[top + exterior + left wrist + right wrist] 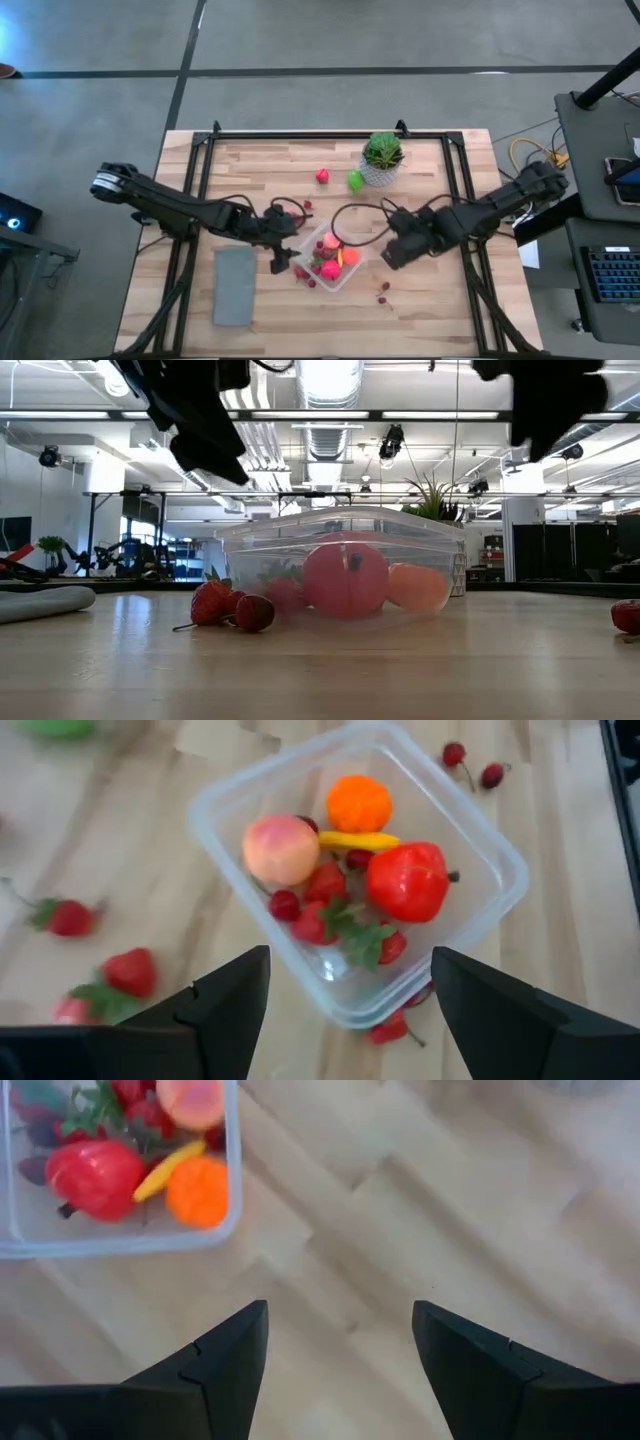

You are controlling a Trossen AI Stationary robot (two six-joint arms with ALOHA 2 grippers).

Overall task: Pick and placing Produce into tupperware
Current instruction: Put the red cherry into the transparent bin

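Bright overhead lighting, soft shadows, wrist views slightly blurred

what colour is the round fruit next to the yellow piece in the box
Orange fruit, clearest in the left wrist view.

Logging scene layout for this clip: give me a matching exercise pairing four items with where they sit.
Items:
1. orange piece
2. bright green piece
3. flat grey rectangle
4. left gripper

Places:
A. on the table beside the potted plant
B. inside the tupperware
C. raised at the tupperware's left side
D. flat on the table, left of the tupperware

Pairs: 1-B, 2-A, 3-D, 4-C
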